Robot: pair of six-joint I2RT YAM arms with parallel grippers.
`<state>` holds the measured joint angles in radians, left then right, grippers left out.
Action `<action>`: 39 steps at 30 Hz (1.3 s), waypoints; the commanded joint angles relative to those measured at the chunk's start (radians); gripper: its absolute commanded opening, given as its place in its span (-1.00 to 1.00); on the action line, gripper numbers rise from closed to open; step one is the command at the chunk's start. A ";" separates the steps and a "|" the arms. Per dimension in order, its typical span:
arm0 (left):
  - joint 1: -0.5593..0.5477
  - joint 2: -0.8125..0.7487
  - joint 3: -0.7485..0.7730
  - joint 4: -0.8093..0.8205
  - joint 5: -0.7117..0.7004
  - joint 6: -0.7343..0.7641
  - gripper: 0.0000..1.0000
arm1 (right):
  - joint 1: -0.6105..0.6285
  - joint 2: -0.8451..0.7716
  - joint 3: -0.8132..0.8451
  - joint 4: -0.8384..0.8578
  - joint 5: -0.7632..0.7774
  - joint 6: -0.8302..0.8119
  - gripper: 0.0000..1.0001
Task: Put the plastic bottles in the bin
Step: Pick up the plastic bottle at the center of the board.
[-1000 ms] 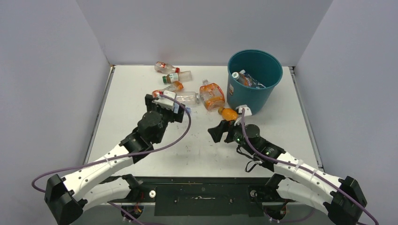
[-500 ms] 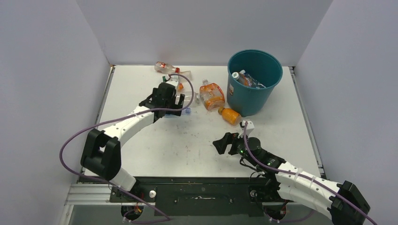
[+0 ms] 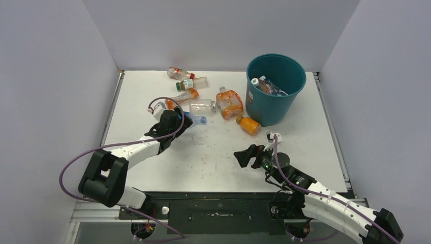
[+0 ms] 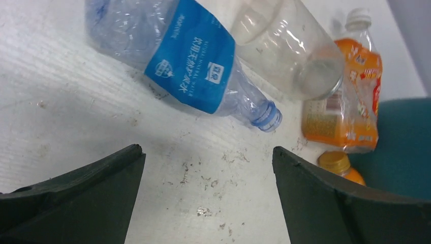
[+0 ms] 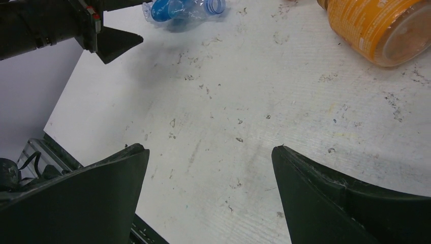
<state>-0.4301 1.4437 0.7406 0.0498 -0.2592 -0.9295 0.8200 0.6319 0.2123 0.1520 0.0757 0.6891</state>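
- Only the top view shows the bin (image 3: 274,108) whole, at the table's (image 3: 218,152) far right, with bottles (image 3: 267,85) inside; three far bottles (image 3: 190,83) lie to the left of it.
- The left wrist view shows the left gripper (image 4: 206,157) spread wide and empty, just short of a blue-label bottle (image 4: 188,63) with readable print; a clear bottle (image 4: 289,56) lies beside it.
- The right wrist view shows the right gripper (image 5: 208,152) wide apart, holding nothing, over scuffed table, with an orange bottle (image 5: 381,28) in the corner.
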 commanded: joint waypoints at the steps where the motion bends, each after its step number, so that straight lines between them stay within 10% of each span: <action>1: 0.004 -0.038 -0.051 0.274 -0.148 -0.358 0.92 | 0.008 -0.010 0.032 -0.019 0.030 -0.016 0.92; 22: 0.065 0.221 -0.056 0.455 -0.141 -0.506 0.99 | 0.008 0.017 0.083 -0.049 0.059 -0.020 0.93; 39: 0.080 0.335 -0.071 0.566 -0.100 -0.488 -0.44 | 0.008 -0.037 0.136 -0.138 0.052 -0.034 0.93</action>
<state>-0.3550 1.7977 0.6895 0.5457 -0.3607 -1.4330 0.8200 0.6083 0.2935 0.0231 0.1162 0.6701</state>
